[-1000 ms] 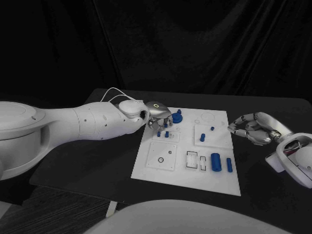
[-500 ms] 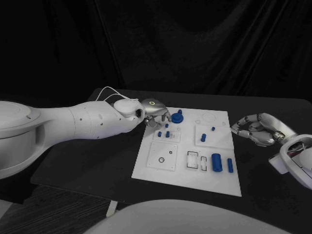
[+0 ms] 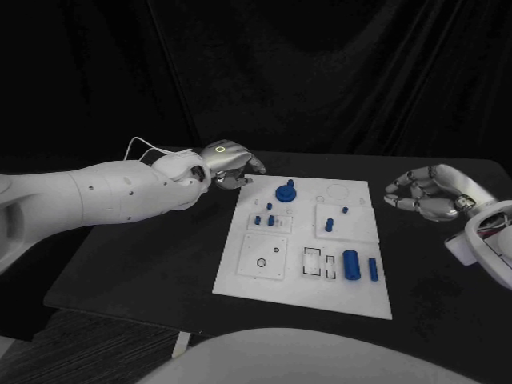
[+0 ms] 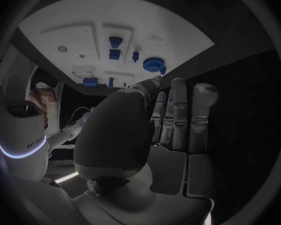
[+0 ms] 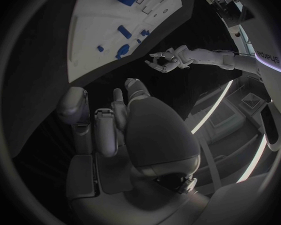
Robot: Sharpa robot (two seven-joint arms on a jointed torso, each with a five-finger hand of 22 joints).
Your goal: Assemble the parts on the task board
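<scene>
The white task board (image 3: 282,276) lies mid-table. On it stand a round blue knob (image 3: 286,192) at the far left, small blue pegs (image 3: 264,218) below it and a large blue cylinder (image 3: 352,264) near the right edge. My left hand (image 3: 227,162) hovers off the board's far left corner; in the left wrist view its fingers (image 4: 178,115) are stretched out and hold nothing, with the knob (image 4: 154,64) beyond them. My right hand (image 3: 429,192) hangs to the right of the board, fingers loosely curved and apart, holding nothing.
The board has several bare recesses, among them a circle outline (image 3: 340,192) at the far right and rectangular slots (image 3: 314,262) near the front. Black table (image 3: 152,264) surrounds the board. The right wrist view shows the board (image 5: 90,40) and my left hand (image 5: 160,61) past it.
My left hand has lifted off the board near the blue knob and pulled back to the left, past the far corner. My right hand has moved slightly up and away.
</scene>
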